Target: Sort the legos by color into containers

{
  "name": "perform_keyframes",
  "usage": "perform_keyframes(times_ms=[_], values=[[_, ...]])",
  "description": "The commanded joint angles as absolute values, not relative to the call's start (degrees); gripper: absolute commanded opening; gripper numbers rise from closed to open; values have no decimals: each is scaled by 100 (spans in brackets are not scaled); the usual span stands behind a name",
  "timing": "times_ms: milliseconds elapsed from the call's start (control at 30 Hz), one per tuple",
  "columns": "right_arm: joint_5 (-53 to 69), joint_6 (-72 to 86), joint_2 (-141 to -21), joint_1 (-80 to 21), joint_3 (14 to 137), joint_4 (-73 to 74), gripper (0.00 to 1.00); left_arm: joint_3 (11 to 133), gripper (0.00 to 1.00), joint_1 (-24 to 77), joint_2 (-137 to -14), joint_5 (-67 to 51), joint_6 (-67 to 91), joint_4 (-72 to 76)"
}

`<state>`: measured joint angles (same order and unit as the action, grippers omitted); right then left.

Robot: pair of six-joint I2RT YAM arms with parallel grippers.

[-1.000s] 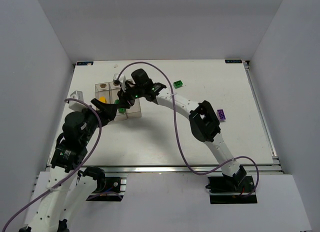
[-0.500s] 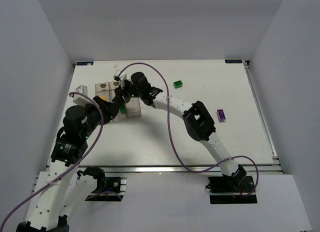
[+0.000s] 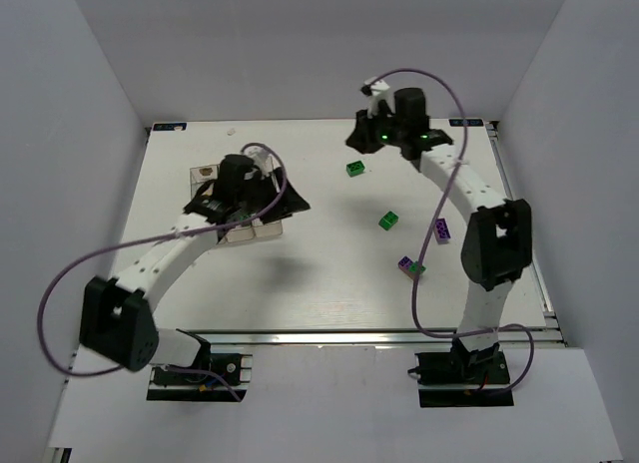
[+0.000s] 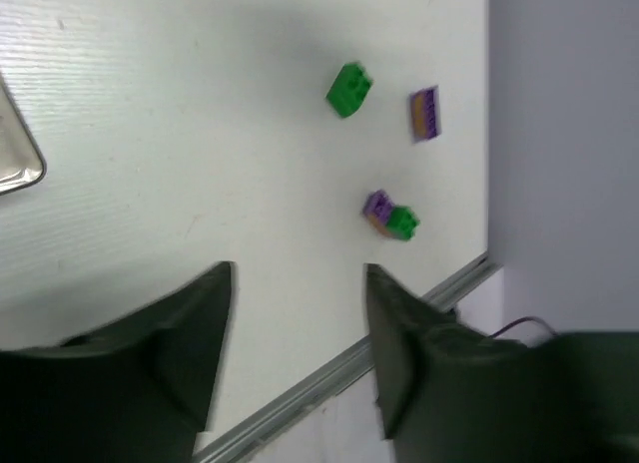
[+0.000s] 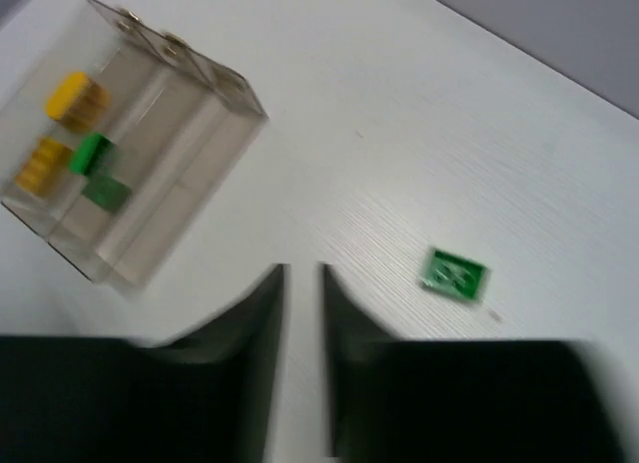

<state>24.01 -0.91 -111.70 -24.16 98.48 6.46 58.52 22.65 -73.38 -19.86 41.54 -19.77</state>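
The clear containers [image 3: 252, 232] [image 5: 150, 199] lie at the table's left, mostly under my left arm. In the right wrist view they hold two yellow legos [image 5: 72, 94] and two green legos [image 5: 92, 152]. Loose on the table are a green lego [image 3: 354, 169] [image 5: 452, 272], another green one [image 3: 388, 220] [image 4: 348, 89], a purple one [image 3: 441, 230] [image 4: 425, 114] and a purple-and-green pair [image 3: 410, 267] [image 4: 389, 216]. My left gripper [image 3: 292, 201] [image 4: 298, 283] hangs open and empty beside the containers. My right gripper [image 3: 357, 136] [image 5: 303, 273] is raised near the back, shut with only a slit, holding nothing.
White walls enclose the table on three sides. A metal rail [image 4: 329, 378] runs along the near edge. My right arm [image 3: 469, 199] arches over the right side of the table, close to the purple lego.
My right gripper pulled away from the containers to the back right and closed. My left arm swung over the containers. Legos formerly under the right arm now show.
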Motion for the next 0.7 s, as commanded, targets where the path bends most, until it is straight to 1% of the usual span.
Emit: perform_keyframes(times_ms=[0,33,67,100,133,167,200,267,300,367,400,433,500,533,567,633,667], values=[[2645,-711,-10776,-1892,9441,2264,37,6589,70,2767,-8195,-2110,3868,-1916],[2741,-782,-10714,-1646,9361,2781,45,6766,72,2856,-8435,-1883,3693,-2020],[2855,-852,-10644,-1539,9265,2925,50,7150,73,2926,-8690,-1750,3587,-2091],[2909,-887,-10435,-1268,9090,2996,56,7354,74,2996,-9197,-1610,3464,-2170],[2979,-914,-10293,-1161,8714,3075,58,7574,75,3110,-9481,-1347,3167,-2336],[3066,-992,-10040,-1082,8536,3111,58,7828,76,3164,-9753,-1188,3007,-2442],[3137,-1028,-9915,-777,8247,3129,60,8388,76,3164,-10304,-1047,2649,-2617],[3347,-1124,-9556,-783,7991,3172,61,8936,77,3295,-10852,-582,2366,-2750],[3470,-1186,-9449,-626,7902,3216,63,9452,77,3296,-11342,-423,2173,-2812],[3803,-1344,-9212,-571,7673,3409,65,9982,77,3296,-11819,-90,2127,-2917],[3927,-1554,-9150,-484,7629,3515,66,10567,78,3296,-12065,95,2136,-3048],[4111,-1686,-9106,-431,7577,3629,67,10904,78,3296,-12555,158,2188,-3154],[4183,-1801,-8965,-326,7463,3718,68,11789,79,3296,-12979,360,2398,-3374],[4262,-1810,-8904,-264,7358,3718,68,12021,79,3296,-13347,360,2478,-3384],[4297,-1811,-8860,-246,7296,3718,68,12224,86,3296,-13498,369,2583,-3392],[4411,-1776,-8746,-168,7181,3657,68,12593,92,3296,-13815,361,2891,-3235],[4447,-1749,-8719,-150,7059,3613,68,12586,96,3296,-13869,343,2970,-3113]])
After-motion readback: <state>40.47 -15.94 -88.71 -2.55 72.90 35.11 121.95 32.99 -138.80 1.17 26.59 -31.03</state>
